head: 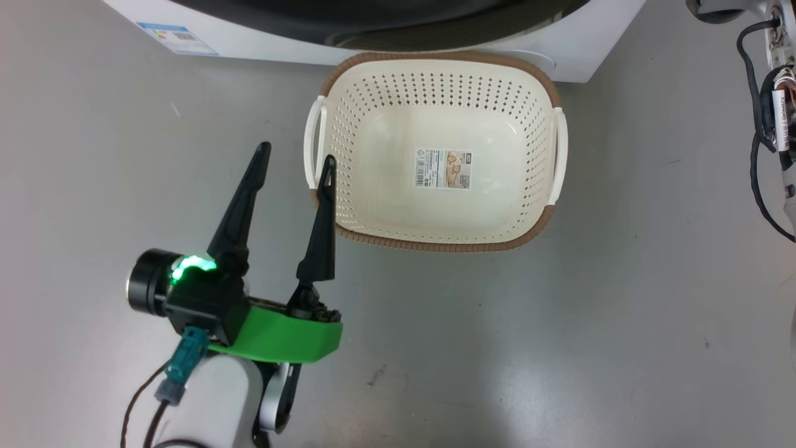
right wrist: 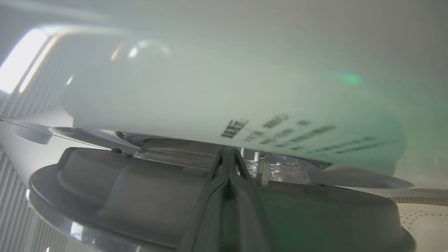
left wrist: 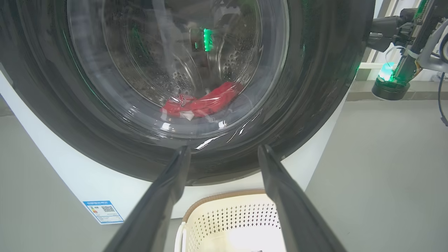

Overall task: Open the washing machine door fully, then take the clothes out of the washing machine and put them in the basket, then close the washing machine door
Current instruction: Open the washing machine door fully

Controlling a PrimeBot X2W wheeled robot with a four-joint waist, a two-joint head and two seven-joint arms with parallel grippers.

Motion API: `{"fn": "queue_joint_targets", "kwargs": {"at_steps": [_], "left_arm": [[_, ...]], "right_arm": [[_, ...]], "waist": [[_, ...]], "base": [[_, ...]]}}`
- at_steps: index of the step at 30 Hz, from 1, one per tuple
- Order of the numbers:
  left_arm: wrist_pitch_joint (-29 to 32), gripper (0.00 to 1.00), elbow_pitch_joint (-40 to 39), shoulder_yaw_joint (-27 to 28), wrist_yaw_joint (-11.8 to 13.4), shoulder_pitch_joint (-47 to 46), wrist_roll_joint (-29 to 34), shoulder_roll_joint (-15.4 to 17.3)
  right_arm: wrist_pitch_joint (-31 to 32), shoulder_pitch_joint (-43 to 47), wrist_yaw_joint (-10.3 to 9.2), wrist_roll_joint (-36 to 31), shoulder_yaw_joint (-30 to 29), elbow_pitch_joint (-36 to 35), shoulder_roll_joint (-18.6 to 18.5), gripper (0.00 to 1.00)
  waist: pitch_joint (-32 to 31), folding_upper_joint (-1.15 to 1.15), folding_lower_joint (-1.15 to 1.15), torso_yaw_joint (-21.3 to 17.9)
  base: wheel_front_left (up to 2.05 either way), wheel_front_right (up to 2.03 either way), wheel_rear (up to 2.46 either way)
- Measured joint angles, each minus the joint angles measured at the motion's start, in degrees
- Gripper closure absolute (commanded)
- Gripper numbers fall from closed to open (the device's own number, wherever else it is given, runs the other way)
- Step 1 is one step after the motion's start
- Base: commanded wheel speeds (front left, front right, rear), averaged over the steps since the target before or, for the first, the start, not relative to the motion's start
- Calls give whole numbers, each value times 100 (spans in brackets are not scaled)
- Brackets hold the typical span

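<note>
The washing machine point(left wrist: 87, 178) fills the left wrist view, its door point(left wrist: 315, 87) a glossy black ring around clear glass. Through the glass, red clothes point(left wrist: 203, 101) lie low in the steel drum. The cream basket point(head: 435, 246) with a brown rim sits empty on the floor right in front of the machine point(head: 280, 43). My left gripper point(head: 297, 154) hovers open beside the basket's left handle, holding nothing and pointing at the door point(left wrist: 224, 148). My right gripper point(right wrist: 229, 152) is shut, its tips at the slit between the dark door edge point(right wrist: 122, 182) and the white front, also seen as the right gripper point(left wrist: 376, 33) by the door's right rim.
Grey floor surrounds the basket on the left, right and near side. A blue label point(head: 176, 37) marks the machine's lower left front. My right arm's cables point(head: 762, 124) hang at the upper right. A sticker point(head: 443, 168) lies on the basket floor.
</note>
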Motion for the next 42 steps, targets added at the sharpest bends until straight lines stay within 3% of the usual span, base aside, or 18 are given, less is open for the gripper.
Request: {"fn": "queue_joint_targets", "kwargs": {"at_steps": [18, 42], "left_arm": [[0, 0, 159, 255, -20, 4, 235, 0], [1, 0, 701, 350, -169, 248, 388, 5]], "right_arm": [[358, 283, -19, -37, 167, -25, 75, 100], [693, 1672, -19, -23, 430, -479, 227, 100]], "waist": [[-301, 0, 0, -128], [-1245, 0, 0, -155]], "base": [[0, 0, 0], [0, 0, 0]]}}
